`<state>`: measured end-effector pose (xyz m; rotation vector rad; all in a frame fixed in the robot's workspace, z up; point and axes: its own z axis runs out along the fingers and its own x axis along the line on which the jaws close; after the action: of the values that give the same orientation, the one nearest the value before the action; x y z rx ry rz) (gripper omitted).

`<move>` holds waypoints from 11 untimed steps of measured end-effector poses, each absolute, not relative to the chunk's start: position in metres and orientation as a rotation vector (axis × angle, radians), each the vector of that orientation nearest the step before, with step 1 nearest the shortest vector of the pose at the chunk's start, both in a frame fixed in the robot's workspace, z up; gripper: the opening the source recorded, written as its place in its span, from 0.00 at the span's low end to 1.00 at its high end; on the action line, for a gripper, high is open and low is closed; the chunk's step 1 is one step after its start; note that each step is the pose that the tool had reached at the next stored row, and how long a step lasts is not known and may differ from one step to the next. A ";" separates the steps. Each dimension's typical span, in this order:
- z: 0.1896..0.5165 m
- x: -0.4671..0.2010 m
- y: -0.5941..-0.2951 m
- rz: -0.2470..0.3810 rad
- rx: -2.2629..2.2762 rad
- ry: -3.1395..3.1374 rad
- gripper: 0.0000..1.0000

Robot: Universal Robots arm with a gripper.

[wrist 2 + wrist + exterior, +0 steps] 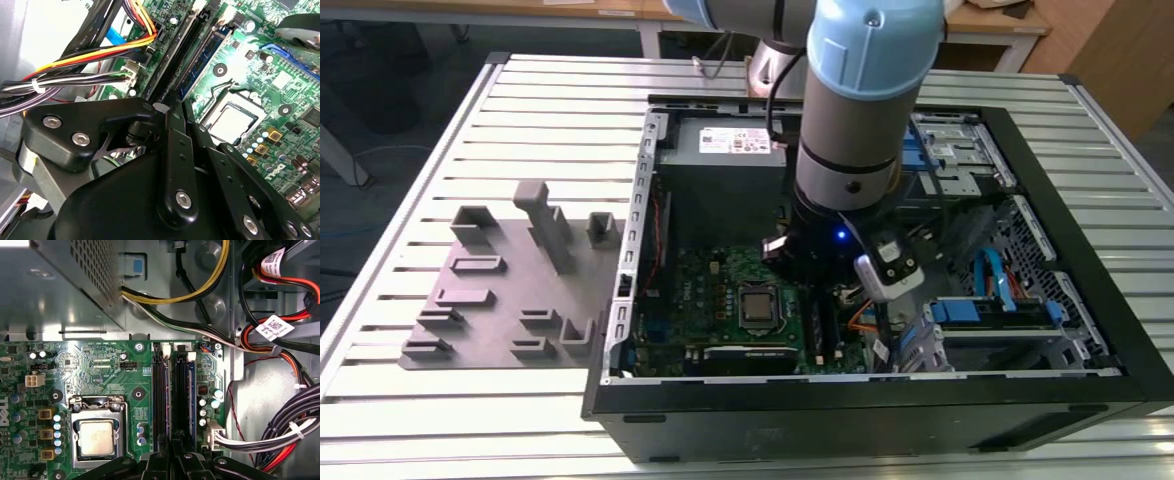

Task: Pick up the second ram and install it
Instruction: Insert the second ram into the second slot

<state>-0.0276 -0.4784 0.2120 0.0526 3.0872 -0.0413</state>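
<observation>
The black claw is clenched on the thin dark grey second ram, its long axis running straight ahead along the green motherboard's black slots.

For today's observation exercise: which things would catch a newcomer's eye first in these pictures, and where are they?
The big blue-and-grey robot arm reaches down into the open computer case, which lies on a slatted metal table. Below it lies the green motherboard with its shiny processor socket. The gripper sits at the memory slots, and a grey holder tray lies beside the case, towards the exterior view's left.
</observation>
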 end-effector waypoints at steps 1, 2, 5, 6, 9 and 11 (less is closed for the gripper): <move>0.211 -0.028 -0.478 -0.041 0.053 3.087 0.11; 0.210 -0.028 -0.478 -0.041 0.053 3.087 0.11; 0.209 -0.028 -0.479 -0.042 0.053 3.087 0.11; 0.208 -0.028 -0.479 -0.042 0.053 3.087 0.11; 0.206 -0.028 -0.479 -0.042 0.053 3.087 0.11; 0.206 -0.028 -0.479 -0.041 0.053 3.087 0.11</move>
<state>-0.0277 -0.4785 0.2059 0.0533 3.0872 -0.0407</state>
